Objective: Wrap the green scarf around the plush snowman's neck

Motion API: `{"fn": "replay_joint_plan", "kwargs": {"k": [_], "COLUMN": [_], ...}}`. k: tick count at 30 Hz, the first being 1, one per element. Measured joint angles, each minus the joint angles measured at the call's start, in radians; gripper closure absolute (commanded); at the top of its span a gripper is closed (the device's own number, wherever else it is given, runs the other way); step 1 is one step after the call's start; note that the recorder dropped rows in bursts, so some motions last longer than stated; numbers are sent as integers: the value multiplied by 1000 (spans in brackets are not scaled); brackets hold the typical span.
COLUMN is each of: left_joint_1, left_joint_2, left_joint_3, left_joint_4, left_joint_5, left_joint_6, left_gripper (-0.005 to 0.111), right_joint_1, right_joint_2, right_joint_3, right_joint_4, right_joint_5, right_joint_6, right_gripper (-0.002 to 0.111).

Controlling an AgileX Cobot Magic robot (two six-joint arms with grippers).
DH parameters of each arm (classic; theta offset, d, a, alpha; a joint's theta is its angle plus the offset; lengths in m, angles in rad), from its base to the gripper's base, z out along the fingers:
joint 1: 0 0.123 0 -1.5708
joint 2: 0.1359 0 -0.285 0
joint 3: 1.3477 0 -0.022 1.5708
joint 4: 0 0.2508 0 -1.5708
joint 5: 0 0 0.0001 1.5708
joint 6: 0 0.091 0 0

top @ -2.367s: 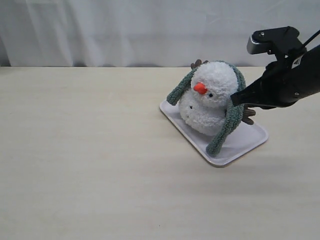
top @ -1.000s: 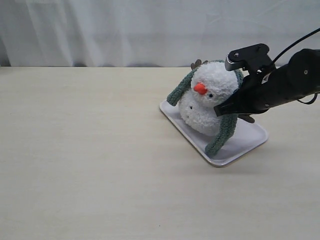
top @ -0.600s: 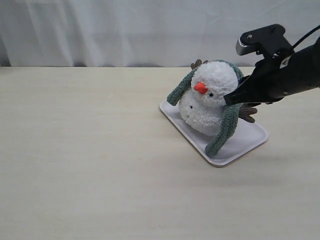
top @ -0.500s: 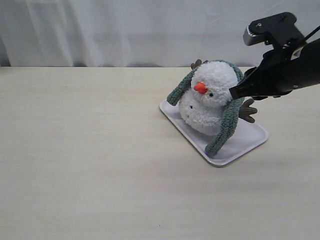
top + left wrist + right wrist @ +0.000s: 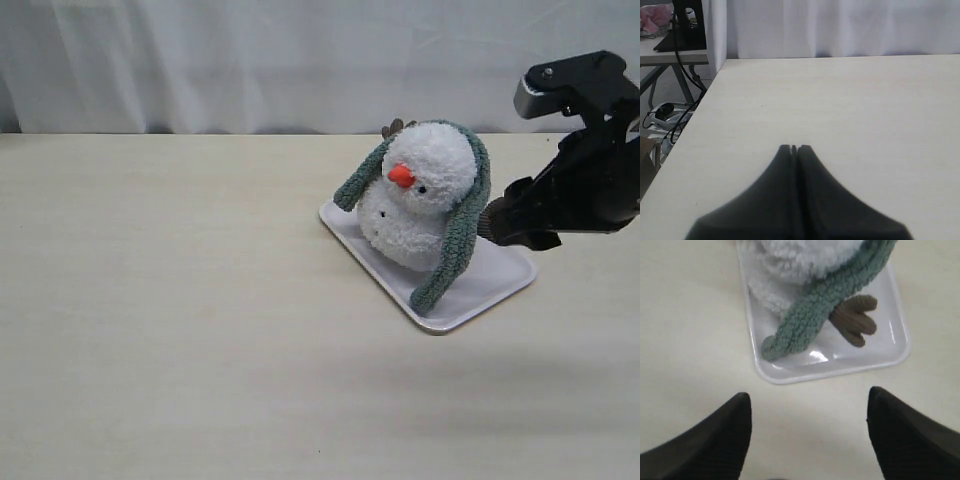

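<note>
Your right gripper (image 5: 808, 394) wide open, empty, right of green scarf (image 5: 460, 240) on plush snowman (image 5: 425, 180); left gripper (image 5: 794, 148) closed.

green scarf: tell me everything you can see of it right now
The green scarf is a long, fuzzy, dull grey-green fabric strip with rounded ends. It drapes over the plush snowman, behind the head, not round the neck. One end hangs short beside the face; the longer end runs down the body onto the white tray, beside a brown twig arm. The open right gripper is clear of it.
</note>
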Motion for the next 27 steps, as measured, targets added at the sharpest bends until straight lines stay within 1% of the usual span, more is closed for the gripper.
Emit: {"fn": "replay_joint_plan", "kwargs": {"k": [2, 5, 8, 10, 13, 17, 27], "left_joint_1": [0, 0, 0, 0, 0, 0, 0], "left_joint_2": [0, 0, 0, 0, 0, 0, 0], "left_joint_3": [0, 0, 0, 0, 0, 0, 0], "left_joint_4": [0, 0, 0, 0, 0, 0, 0], "left_joint_5": [0, 0, 0, 0, 0, 0, 0], "left_joint_6": [0, 0, 0, 0, 0, 0, 0], "left_gripper": [107, 107, 107, 107, 107, 107, 107], "right_joint_1": [0, -8, -60, -109, -170, -217, -231], "right_joint_2": [0, 17, 58, 86, 134, 203, 400], "right_joint_3": [28, 68, 95, 118, 163, 204, 212], "right_joint_4": [-8, -67, -113, -104, -57, 14, 265], "right_joint_5": [2, 2, -2, -16, -78, -206, -510], "right_joint_6": [17, 134, 273, 309, 327, 329, 281], "right_gripper": [45, 45, 45, 45, 47, 50, 51]}}
